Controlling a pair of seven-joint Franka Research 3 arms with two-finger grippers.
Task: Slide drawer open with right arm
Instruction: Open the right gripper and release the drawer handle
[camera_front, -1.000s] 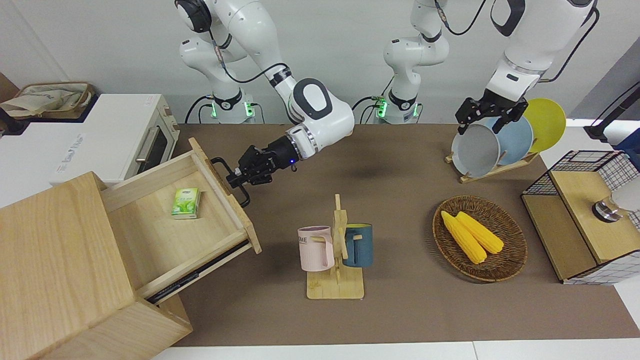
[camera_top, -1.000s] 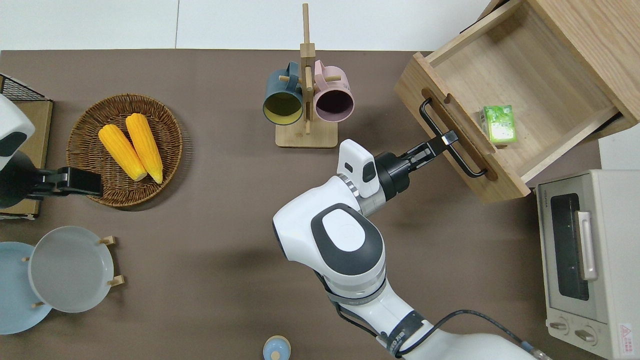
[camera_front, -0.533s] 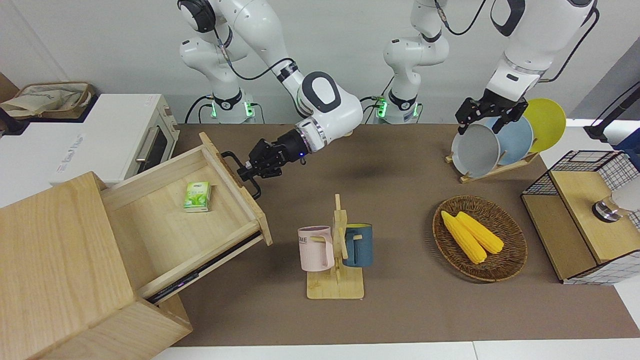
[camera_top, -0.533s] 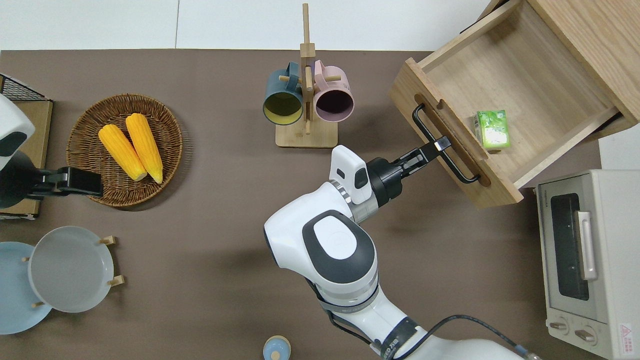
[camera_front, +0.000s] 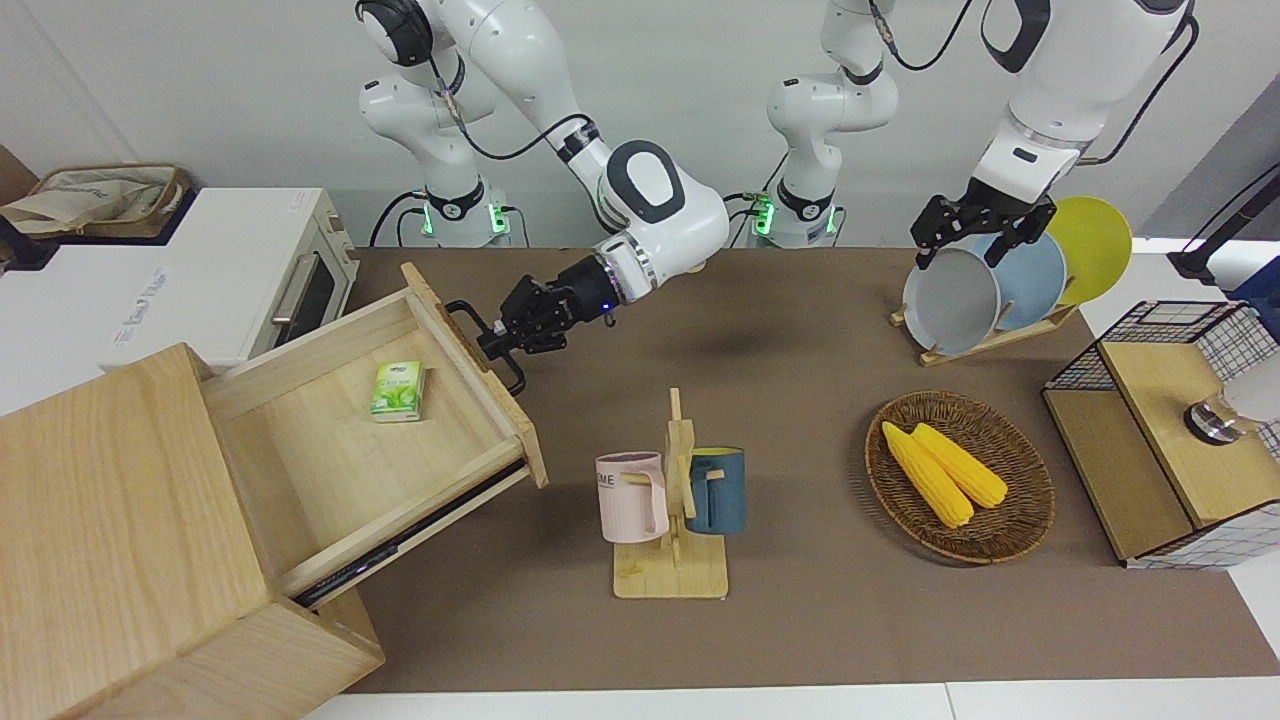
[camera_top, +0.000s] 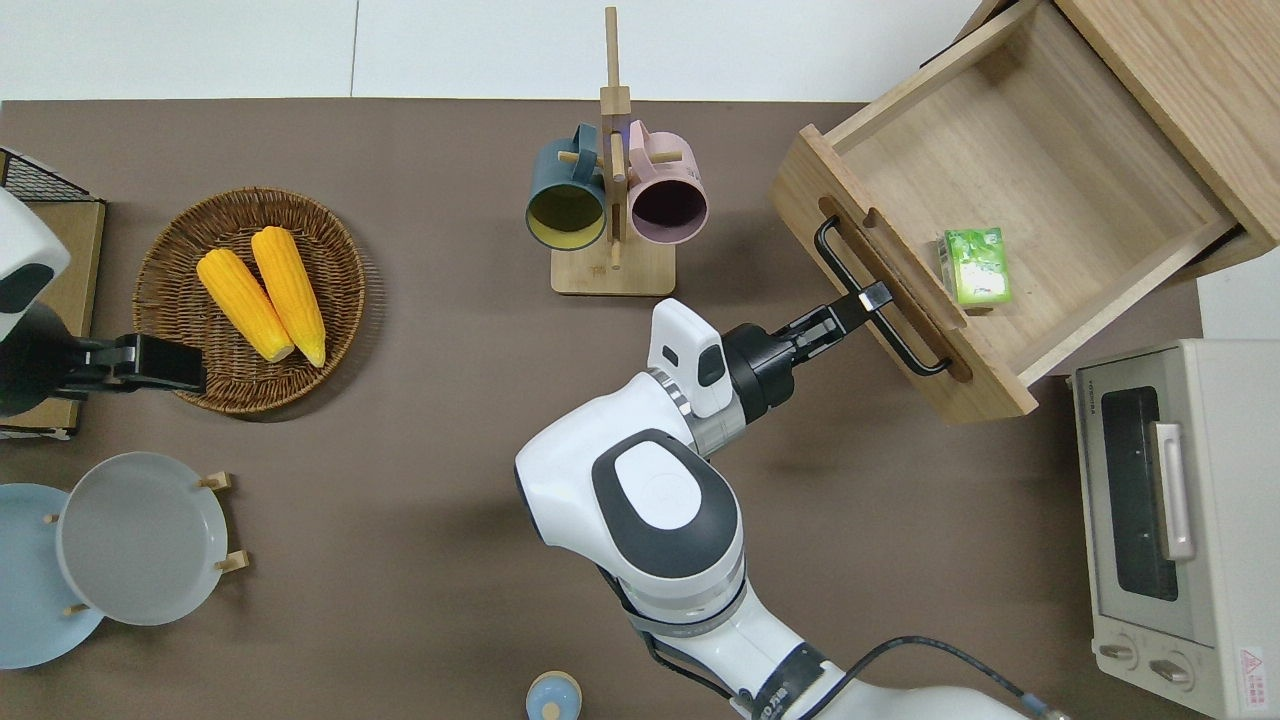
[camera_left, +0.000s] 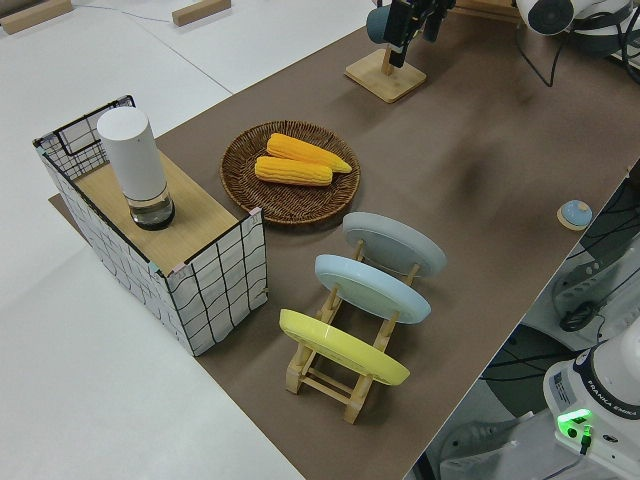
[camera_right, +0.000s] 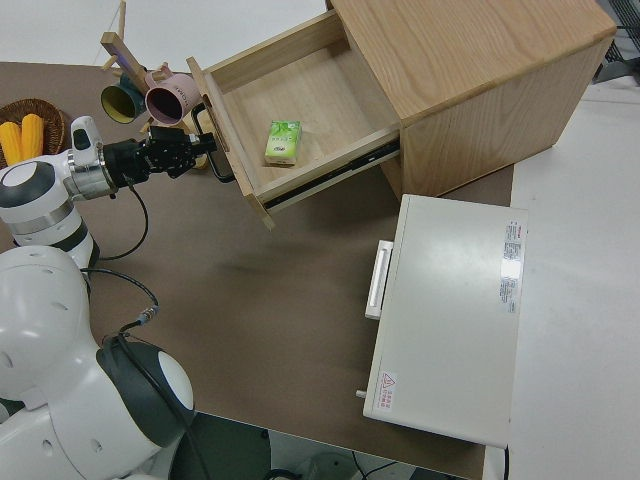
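The drawer (camera_front: 330, 455) of the large pale wooden box (camera_front: 100, 520) stands pulled far out at the right arm's end of the table. It also shows in the overhead view (camera_top: 1040, 170) and the right side view (camera_right: 310, 100). My right gripper (camera_front: 492, 340) is shut on the drawer's black bar handle (camera_front: 516, 380), near the bar's middle; the grip is clear in the overhead view (camera_top: 872, 297). A small green pack (camera_top: 975, 265) lies inside the drawer, just next to its front panel. My left arm is parked, its gripper (camera_front: 975, 225) open.
A white toaster oven (camera_front: 200, 280) stands beside the box, nearer to the robots. A wooden mug rack (camera_top: 612, 200) with two mugs stands close to the drawer's front corner. A wicker basket with corn (camera_front: 960, 475), a plate rack (camera_front: 1000, 280) and a mesh box (camera_front: 1170, 430) are at the left arm's end.
The right gripper has pulled the handle toward the table's middle, and the drawer has slid farther out of the box. The green pack rode along with it. The left arm has not moved.
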